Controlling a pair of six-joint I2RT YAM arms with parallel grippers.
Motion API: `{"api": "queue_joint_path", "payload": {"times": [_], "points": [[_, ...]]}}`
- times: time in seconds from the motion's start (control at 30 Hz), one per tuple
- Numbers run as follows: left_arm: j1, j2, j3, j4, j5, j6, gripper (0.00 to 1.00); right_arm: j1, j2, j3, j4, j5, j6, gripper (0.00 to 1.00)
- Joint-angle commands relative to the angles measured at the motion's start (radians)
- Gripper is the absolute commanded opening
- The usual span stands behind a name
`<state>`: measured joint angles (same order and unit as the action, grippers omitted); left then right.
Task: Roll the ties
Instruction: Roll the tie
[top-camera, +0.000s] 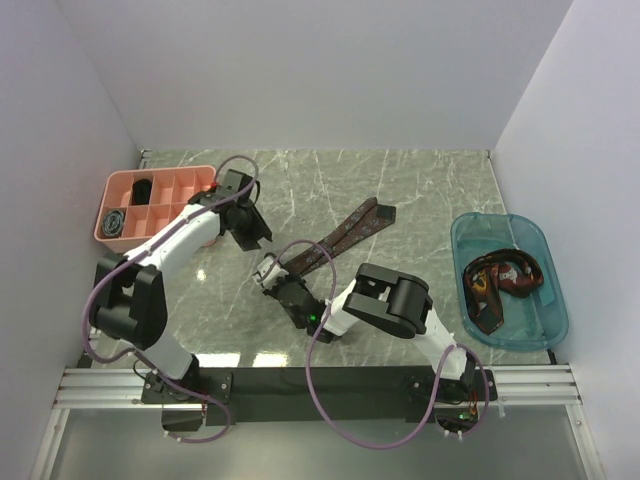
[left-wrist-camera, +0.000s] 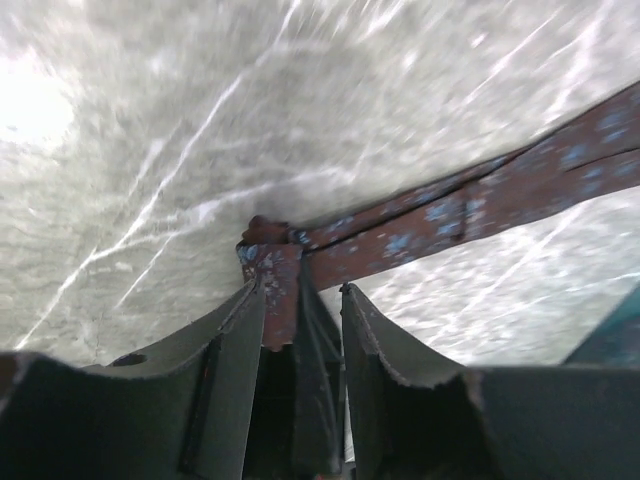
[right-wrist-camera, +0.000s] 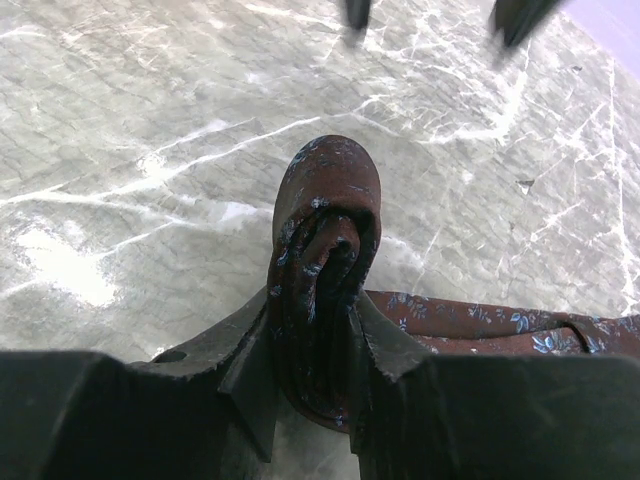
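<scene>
Tabletop: grey-green marble pattern with white veins, glossy, with bright glare patches near the front edge. White walls close it in at the back and on both sides.

Pink tray: far-left corner, close to the left wall, divided into several compartments.

Blue bin: translucent, rounded corners, at the right edge, well apart from the tray.

Silver rail: runs along the near edge.

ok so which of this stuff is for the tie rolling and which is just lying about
job: maroon tie, its coil, loose ties, rolled ties, blue bin, pink tray
just there: nothing
</scene>
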<state>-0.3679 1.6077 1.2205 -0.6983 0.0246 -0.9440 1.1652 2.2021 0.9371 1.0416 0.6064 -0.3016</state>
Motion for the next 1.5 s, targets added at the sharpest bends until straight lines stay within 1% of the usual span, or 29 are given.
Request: {"api": "queue_joint_path", "payload": {"times": [0.0, 0.1, 0.13, 0.17, 0.23, 0.27, 0.3, 0.37, 0.4, 0.43, 0.57, 0.67, 0.87, 0.93, 1.0, 1.13, 1.3, 1.37, 1.47], "points": [[0.027, -0.06, 0.051, 0.026, -0.022, -0.001, 0.43, 0.007, 0.031, -0.017, -0.152, 0.004, 0.058, 0.01], [0.049, -0.106, 0.036, 0.054, -0.022, -0.03, 0.45, 0.005, 0.002, -0.026, -0.189, -0.017, 0.142, 0.01], [0.058, -0.117, 0.027, 0.065, -0.05, -0.039, 0.46, 0.005, -0.008, -0.03, -0.213, -0.023, 0.168, 0.01], [0.06, -0.126, -0.001, 0.077, -0.061, -0.048, 0.48, 0.004, -0.03, -0.037, -0.227, -0.03, 0.23, 0.01], [0.063, -0.161, -0.036, 0.124, -0.063, -0.078, 0.51, -0.002, -0.051, -0.046, -0.265, -0.06, 0.295, 0.01], [0.063, -0.172, -0.076, 0.138, -0.064, -0.088, 0.52, -0.005, -0.074, -0.055, -0.279, -0.069, 0.377, 0.01], [0.063, -0.214, -0.145, 0.198, -0.049, -0.129, 0.58, -0.034, -0.108, -0.078, -0.331, -0.118, 0.495, 0.01], [0.063, -0.224, -0.189, 0.238, -0.034, -0.148, 0.59, -0.045, -0.133, -0.098, -0.342, -0.135, 0.582, 0.01], [0.061, -0.239, -0.212, 0.259, -0.032, -0.156, 0.59, -0.071, -0.148, -0.112, -0.35, -0.155, 0.625, 0.0], [0.058, -0.245, -0.255, 0.301, -0.017, -0.163, 0.6, -0.088, -0.175, -0.145, -0.348, -0.195, 0.709, 0.0], [0.02, -0.255, -0.331, 0.373, -0.002, -0.197, 0.6, -0.162, -0.237, -0.244, -0.315, -0.273, 0.904, 0.0], [-0.031, -0.256, -0.369, 0.422, -0.017, -0.222, 0.61, -0.209, -0.266, -0.305, -0.295, -0.328, 1.039, 0.0], [-0.121, -0.258, -0.447, 0.52, -0.02, -0.301, 0.62, -0.274, -0.268, -0.445, -0.141, -0.451, 1.318, 0.0], [-0.163, -0.25, -0.461, 0.556, -0.052, -0.315, 0.63, -0.279, -0.26, -0.484, -0.094, -0.465, 1.395, 0.0], [-0.196, -0.23, -0.46, 0.572, -0.063, -0.325, 0.63, -0.28, -0.255, -0.506, -0.042, -0.482, 1.423, 0.0], [-0.226, -0.193, -0.446, 0.572, -0.061, -0.337, 0.62, -0.282, -0.259, -0.521, -0.054, -0.494, 1.455, 0.0], [-0.279, -0.172, -0.47, 0.603, -0.08, -0.406, 0.62, -0.283, -0.237, -0.56, 0.018, -0.505, 1.507, 0.0], [-0.293, -0.157, -0.475, 0.611, -0.083, -0.423, 0.62, -0.283, -0.239, -0.572, 0.008, -0.496, 1.533, 0.0], [-0.316, -0.144, -0.486, 0.623, -0.086, -0.443, 0.62, -0.285, -0.249, -0.574, -0.009, -0.494, 1.52, 0.0]]}}
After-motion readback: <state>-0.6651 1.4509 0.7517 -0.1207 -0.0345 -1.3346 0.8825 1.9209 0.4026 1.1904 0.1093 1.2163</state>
